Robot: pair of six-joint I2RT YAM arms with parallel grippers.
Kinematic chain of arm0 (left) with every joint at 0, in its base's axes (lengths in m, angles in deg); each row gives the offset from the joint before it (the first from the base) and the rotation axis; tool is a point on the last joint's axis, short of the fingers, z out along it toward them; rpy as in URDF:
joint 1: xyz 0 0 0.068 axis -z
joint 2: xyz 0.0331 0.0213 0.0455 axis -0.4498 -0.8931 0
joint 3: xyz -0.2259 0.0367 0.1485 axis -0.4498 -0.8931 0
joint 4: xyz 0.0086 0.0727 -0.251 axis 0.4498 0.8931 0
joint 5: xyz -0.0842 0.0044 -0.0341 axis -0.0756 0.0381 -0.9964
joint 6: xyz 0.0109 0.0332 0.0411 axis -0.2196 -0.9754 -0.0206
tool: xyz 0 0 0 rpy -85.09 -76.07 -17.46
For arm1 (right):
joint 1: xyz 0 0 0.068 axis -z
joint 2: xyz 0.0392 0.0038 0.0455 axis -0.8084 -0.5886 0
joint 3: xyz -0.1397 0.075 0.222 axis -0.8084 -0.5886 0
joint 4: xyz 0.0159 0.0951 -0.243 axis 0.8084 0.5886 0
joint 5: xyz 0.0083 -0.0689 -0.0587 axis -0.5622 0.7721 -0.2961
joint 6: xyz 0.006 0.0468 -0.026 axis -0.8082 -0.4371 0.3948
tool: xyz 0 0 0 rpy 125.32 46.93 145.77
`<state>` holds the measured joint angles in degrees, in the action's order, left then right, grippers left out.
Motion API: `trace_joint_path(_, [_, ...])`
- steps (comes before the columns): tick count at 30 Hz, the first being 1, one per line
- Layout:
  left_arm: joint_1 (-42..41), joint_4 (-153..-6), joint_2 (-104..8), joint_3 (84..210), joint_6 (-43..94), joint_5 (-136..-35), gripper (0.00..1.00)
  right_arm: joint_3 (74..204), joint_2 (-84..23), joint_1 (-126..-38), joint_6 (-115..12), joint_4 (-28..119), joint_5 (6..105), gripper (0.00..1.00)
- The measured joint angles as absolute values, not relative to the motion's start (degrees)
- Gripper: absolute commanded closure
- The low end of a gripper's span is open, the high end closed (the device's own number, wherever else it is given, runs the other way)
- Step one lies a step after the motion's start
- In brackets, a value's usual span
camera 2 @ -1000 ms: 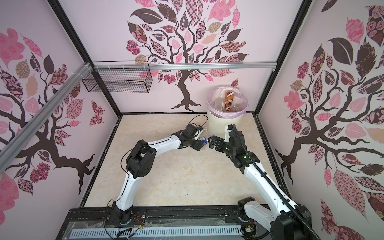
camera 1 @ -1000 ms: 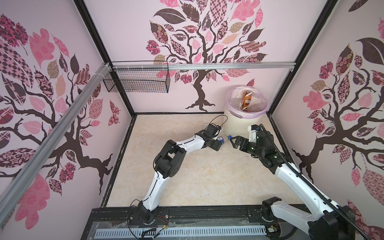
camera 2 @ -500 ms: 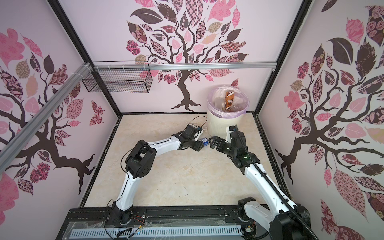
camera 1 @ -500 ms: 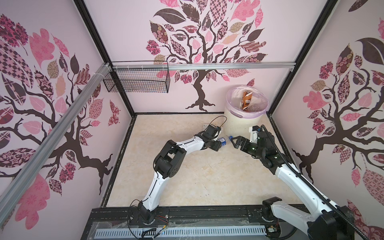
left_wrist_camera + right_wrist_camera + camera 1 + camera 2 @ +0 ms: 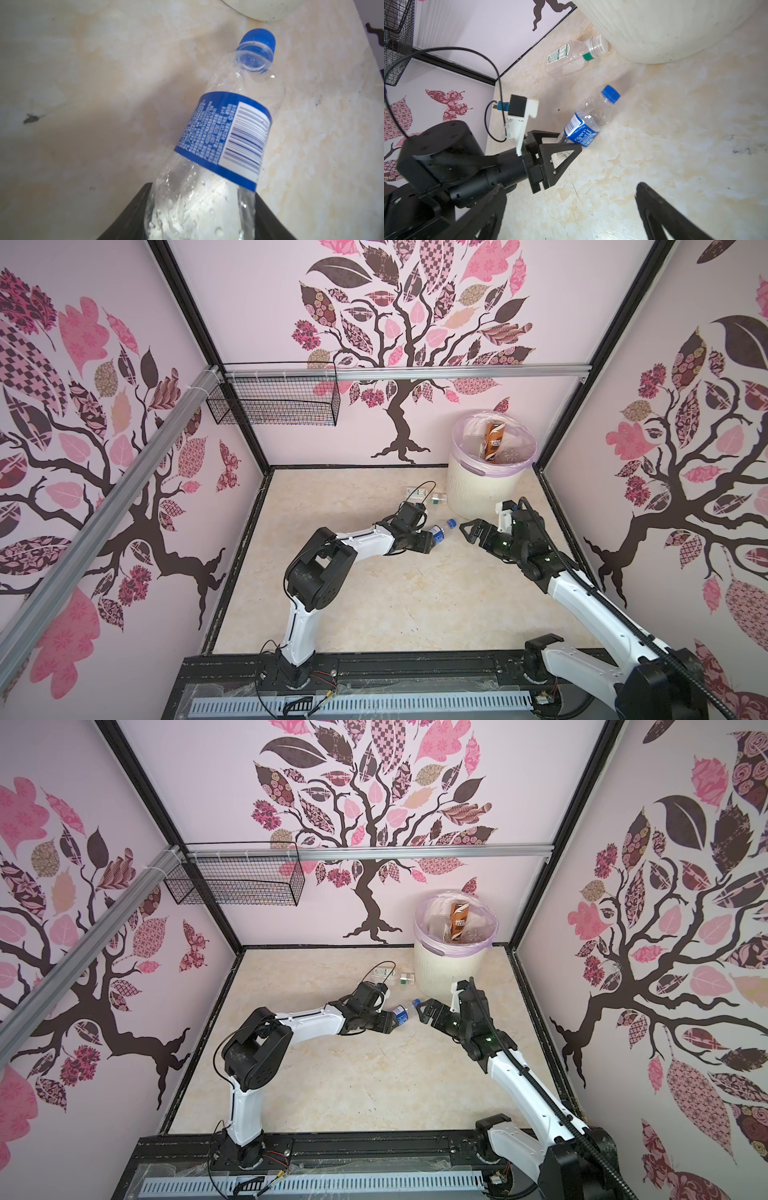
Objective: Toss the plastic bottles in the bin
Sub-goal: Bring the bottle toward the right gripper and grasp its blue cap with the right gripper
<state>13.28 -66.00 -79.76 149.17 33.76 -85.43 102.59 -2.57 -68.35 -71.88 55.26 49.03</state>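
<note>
Blue-label bottle [image 5: 440, 531] is gripped at its base by the left claw [image 5: 430, 537], near the bin [image 5: 478, 489]. Right claw [image 5: 467, 533] is spread wide, empty, just beside the cap.

The blue-labelled bottle [image 5: 224, 135] is cut off by my left wrist view's edge, its base unseen inside my left gripper [image 5: 202, 190]. Only a sliver of the bin [image 5: 268, 8] shows there. In both top views an orange packet can be seen in it.
</note>
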Motion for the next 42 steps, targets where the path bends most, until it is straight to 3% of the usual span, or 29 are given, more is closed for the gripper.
trace_joint_path(11, [11.55, -70.59, -64.64, 139.62, 46.84, -85.41, 0.52, 104.56, -8.03, -68.35, -77.48, 49.77, 46.38, 0.03])
trace_joint_path(28, [13.93, -71.94, -51.50, 133.56, 50.14, -85.17, 0.50, 119.55, -22.78, -72.40, -82.55, 42.52, 43.41, 0.16])
trace_joint_path(42, [14.39, -72.34, -50.76, 132.34, 50.33, -84.77, 0.49, 124.91, -29.73, -75.61, -83.71, 41.16, 43.76, 0.47])
